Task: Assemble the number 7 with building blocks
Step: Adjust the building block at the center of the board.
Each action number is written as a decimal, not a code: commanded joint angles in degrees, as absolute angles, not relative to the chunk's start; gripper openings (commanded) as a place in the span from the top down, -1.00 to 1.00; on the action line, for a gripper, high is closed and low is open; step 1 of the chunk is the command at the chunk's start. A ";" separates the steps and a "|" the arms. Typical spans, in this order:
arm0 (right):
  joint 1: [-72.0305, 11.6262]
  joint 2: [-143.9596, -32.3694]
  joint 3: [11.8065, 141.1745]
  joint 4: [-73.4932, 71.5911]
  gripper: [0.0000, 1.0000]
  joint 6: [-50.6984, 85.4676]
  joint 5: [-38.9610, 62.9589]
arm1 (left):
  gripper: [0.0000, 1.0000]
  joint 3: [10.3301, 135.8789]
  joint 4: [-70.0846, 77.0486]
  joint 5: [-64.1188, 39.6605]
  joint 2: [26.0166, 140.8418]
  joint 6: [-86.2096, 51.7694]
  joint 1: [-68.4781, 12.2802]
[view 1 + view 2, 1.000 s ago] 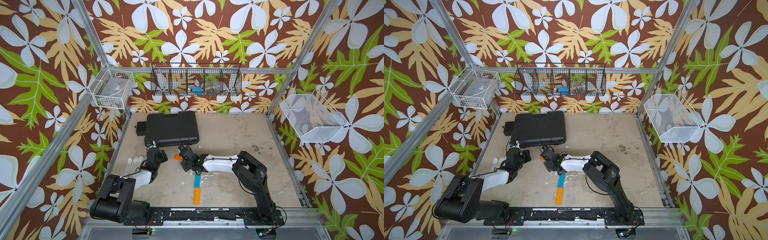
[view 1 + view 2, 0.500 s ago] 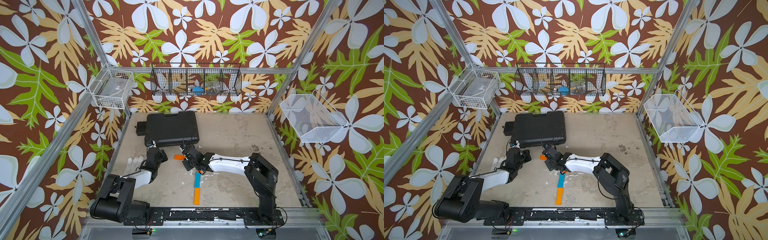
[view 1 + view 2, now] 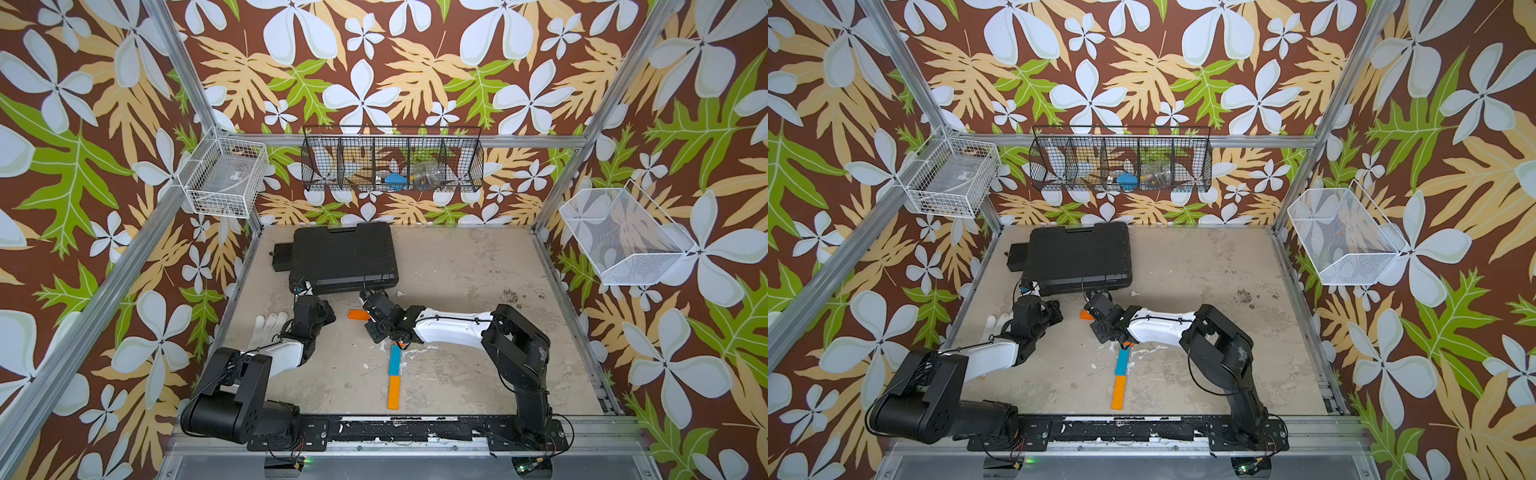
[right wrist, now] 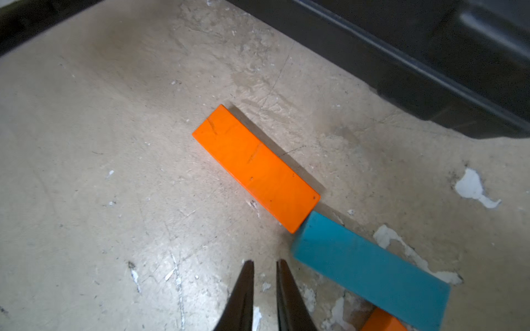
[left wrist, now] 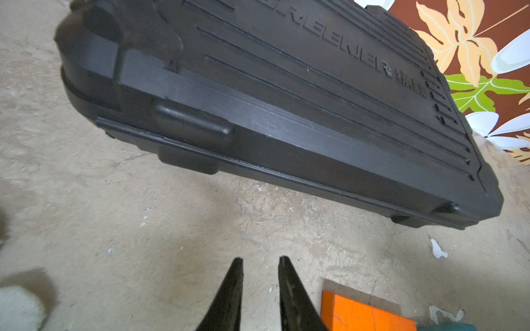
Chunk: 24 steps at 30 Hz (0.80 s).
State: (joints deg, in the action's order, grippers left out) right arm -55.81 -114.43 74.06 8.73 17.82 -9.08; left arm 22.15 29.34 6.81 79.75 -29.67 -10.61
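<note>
Floral-papered booth around a worn table

Brown wallpaper (image 3: 374, 83) with white flowers and green and tan leaves covers three sides, framed by aluminium posts (image 3: 187, 83). The beige table (image 3: 457, 270) is scuffed, stained and flecked with white. A black wire rack (image 3: 390, 129) hangs on the back wall, with a white wire basket (image 3: 224, 183) on one side wall and a white mesh bin (image 3: 619, 237) on the other. The light is even and the shadows soft.
</note>
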 commanded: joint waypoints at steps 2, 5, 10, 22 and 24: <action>-55.81 -114.49 73.03 9.14 0.65 18.56 -10.60 | 0.49 22.68 29.62 6.24 79.92 -29.36 -10.46; -55.62 -114.60 72.62 8.96 0.64 18.72 -10.92 | 0.49 22.68 29.62 6.24 79.89 -29.35 -10.50; -55.23 -115.73 72.56 8.94 0.65 18.83 -11.13 | 0.49 22.68 29.58 6.24 79.94 -29.31 -10.46; -54.03 -117.53 72.63 8.42 0.67 18.87 -10.94 | 0.49 22.85 29.60 6.15 80.25 -29.35 -10.51; -53.88 -117.60 72.82 8.43 0.67 18.72 -10.90 | 0.49 22.89 29.61 6.20 80.28 -29.30 -10.47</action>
